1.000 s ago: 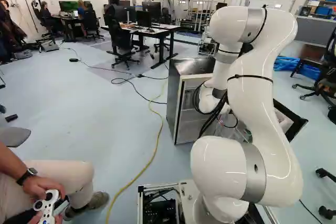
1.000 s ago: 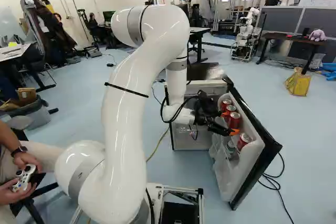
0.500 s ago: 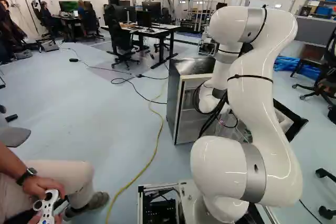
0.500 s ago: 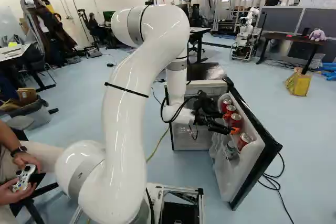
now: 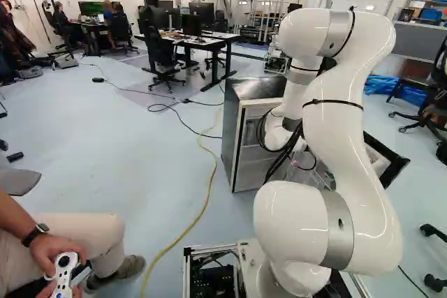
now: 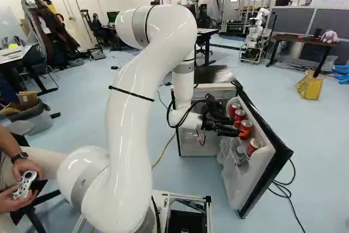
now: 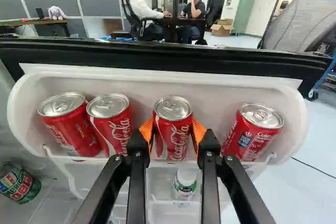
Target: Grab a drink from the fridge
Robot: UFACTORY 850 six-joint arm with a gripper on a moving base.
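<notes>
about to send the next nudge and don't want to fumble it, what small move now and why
Probably a slow, slight lift: the black two-fingered gripper has its orange pads against both sides of a red metal can, which stands in the white plastic door shelf.

What we can't fully see
In the left base view, our arm (image 5: 342,137) hides the red cans (image 7: 173,132) from us. In the wrist view, we lose part of a green-and-red can (image 7: 20,184) past the edge, and the bottle's (image 7: 185,183) lower end blurs.
</notes>
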